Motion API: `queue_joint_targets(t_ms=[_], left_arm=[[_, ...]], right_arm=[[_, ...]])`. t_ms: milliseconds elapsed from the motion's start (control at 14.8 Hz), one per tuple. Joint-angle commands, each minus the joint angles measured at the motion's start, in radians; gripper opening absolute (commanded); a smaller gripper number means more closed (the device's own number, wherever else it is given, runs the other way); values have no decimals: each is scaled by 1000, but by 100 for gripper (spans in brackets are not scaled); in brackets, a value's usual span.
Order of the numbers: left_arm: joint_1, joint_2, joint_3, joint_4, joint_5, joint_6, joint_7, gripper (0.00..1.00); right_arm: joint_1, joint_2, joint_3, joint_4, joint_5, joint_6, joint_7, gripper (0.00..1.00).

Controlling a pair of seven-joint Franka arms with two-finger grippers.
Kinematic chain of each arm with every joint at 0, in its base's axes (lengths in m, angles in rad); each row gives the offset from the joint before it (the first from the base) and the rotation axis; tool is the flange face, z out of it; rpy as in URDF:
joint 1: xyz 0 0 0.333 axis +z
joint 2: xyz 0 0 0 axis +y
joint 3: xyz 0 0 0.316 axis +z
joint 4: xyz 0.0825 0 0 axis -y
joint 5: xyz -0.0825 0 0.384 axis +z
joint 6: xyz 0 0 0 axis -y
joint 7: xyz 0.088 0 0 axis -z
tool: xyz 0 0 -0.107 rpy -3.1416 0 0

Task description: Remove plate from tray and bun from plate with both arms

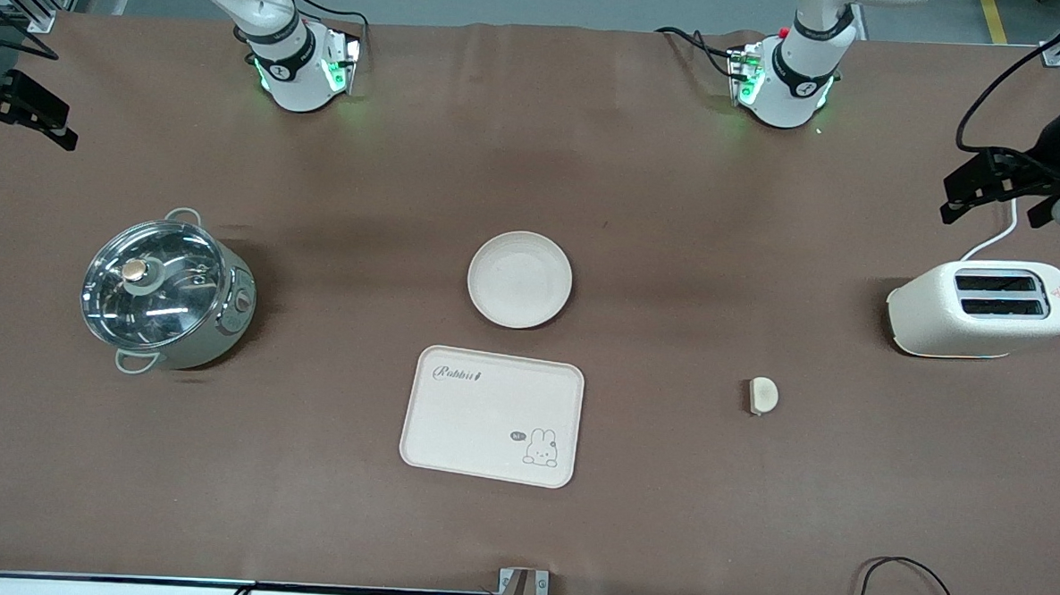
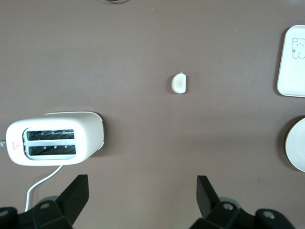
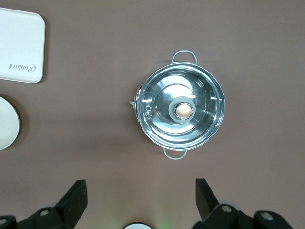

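From the front view I see the plate (image 1: 520, 279) already sitting bare on the table (image 1: 665, 482), just clear of the tray (image 1: 492, 416) and farther from the camera than it. The bun (image 1: 763, 395) lies on the cloth well apart from both, toward the left arm's end, nearer the camera than the toaster (image 1: 982, 308). So I judge the removal done, and the step in hand is simply to hold both arms clear. The left gripper (image 1: 1004, 189) hangs at the left arm's edge of the table above the toaster, the right gripper (image 1: 21, 110) at the right arm's edge; I cannot read the fingers well from here.

In the left wrist view, the left gripper (image 2: 143, 193) stands wide apart and empty, with the bun (image 2: 179, 83) and toaster (image 2: 55, 143) below it and slivers of the tray (image 2: 291, 62) and plate (image 2: 298, 150) at the frame's edge.

In the right wrist view, the right gripper (image 3: 141, 196) is likewise spread wide with nothing in it, over the lidded pot (image 3: 178, 110); the tray's lettered corner (image 3: 21, 45) and the plate's rim (image 3: 8, 123) show at the margin.

I would keep both arms high and make no sweep over the bun, which looks light enough to roll.
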Motion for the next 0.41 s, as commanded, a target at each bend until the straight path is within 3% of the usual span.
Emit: queue_joint_targets(t_ms=[0,136,339], left_arm=[[-3,-108,-4,-152,-8,89,6,100],[-3,-84,-17,-128,-5,87,4,100],[-8,8,-16,18,-5,66,0,100]], right_arm=[[6,-9,0,-10,2,-2,15,100],[6,-9,0,-10,2,5,15,100],[6,-9,1,-8,8,5,15,100]])
